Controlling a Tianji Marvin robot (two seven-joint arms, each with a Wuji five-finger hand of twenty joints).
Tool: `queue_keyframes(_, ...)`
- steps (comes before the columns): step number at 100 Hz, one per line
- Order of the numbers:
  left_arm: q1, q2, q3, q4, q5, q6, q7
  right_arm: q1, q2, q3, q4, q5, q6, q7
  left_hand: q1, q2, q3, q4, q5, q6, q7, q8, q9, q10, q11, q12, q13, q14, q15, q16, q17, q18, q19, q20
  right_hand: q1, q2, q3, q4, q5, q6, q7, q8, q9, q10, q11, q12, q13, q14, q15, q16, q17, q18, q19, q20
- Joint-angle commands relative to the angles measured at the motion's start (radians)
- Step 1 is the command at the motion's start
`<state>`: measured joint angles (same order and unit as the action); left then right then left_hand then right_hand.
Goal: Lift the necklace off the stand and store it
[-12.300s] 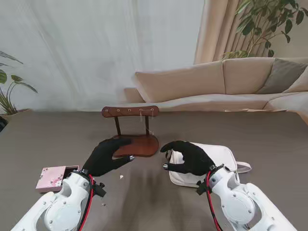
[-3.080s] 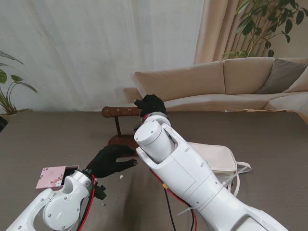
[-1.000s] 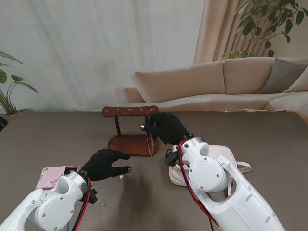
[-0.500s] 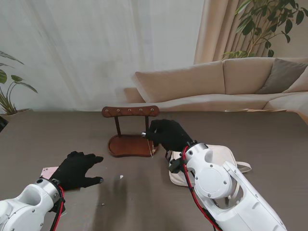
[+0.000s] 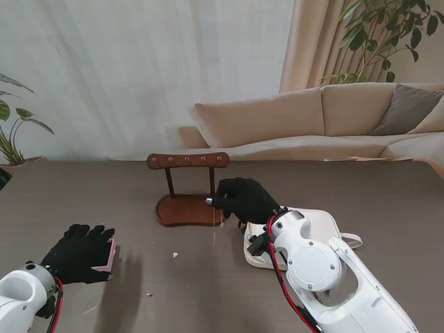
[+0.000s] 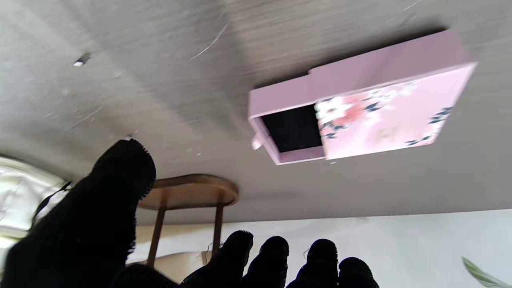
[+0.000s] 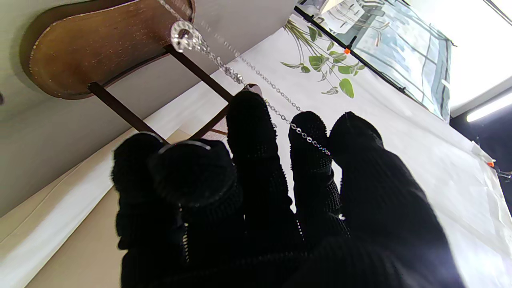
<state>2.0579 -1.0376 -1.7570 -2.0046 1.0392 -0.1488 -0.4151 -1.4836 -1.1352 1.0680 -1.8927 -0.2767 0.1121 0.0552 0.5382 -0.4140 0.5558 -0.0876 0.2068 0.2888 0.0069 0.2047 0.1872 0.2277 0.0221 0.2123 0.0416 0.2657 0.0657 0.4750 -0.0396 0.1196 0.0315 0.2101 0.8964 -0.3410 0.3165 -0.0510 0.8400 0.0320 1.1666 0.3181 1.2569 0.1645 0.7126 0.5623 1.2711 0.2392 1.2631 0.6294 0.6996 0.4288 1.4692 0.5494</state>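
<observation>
Necklace (image 7: 224,66) dangles from right hand (image 5: 244,199); box (image 6: 356,108) drawer empty.

The pink floral cardboard box (image 5: 106,255) is mostly hidden behind the left hand (image 5: 78,252). The thin silver chain necklace (image 5: 213,223) is barely made out in the stand's view. The white fabric pouch (image 5: 316,223) is partly covered by the right arm.

The wooden stand (image 5: 191,201) sits mid-tabletop (image 5: 361,187). Just right of its base, the right robot hand (image 5: 239,198) holds the necklace (image 5: 213,222), which hangs toward the tabletop. The pouch (image 5: 312,225) lies right of it. The box (image 5: 105,254) lies near left, beneath the left robot hand (image 5: 78,253).
</observation>
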Motion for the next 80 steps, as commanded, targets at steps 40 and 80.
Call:
queue_keyframes(40,-0.024,0.013,-0.034,0.117,0.118,0.011,-0.051,-0.030,0.005,0.011,-0.027,0.018,-0.002,0.029,-0.068,-0.079,0.099,-0.047,-0.070,0.025,-0.047,-0.133,-0.107,-0.014,-0.049,-0.128,-0.040,-0.027,-0.085,-0.359,0.002,-0.061,-0.059,-0.217,-0.001,-0.019,0.014,-0.022,0.013,-0.019,0.003,0.020,0.041,-0.032,-0.011,0.018,0.033,-0.029,0.029,0.014,0.188,-0.005,0.058,-0.026)
queue_keyframes(80,-0.135,0.027,-0.019,0.254,0.137,-0.022,-0.039,-0.038,0.009,0.021,-0.034,0.025,0.009,0.047,-0.077,-0.105,0.134,-0.052,-0.071,0.027,-0.051,-0.210,-0.115,-0.010,-0.062,-0.196,-0.044,-0.028,-0.089,-0.429,0.004,-0.072,-0.058,-0.216,-0.002,-0.022,0.015,-0.022,0.015,-0.018,0.003,0.019,0.043,-0.030,-0.010,0.018,0.033,-0.029,0.033,0.016,0.188,-0.005,0.058,-0.026)
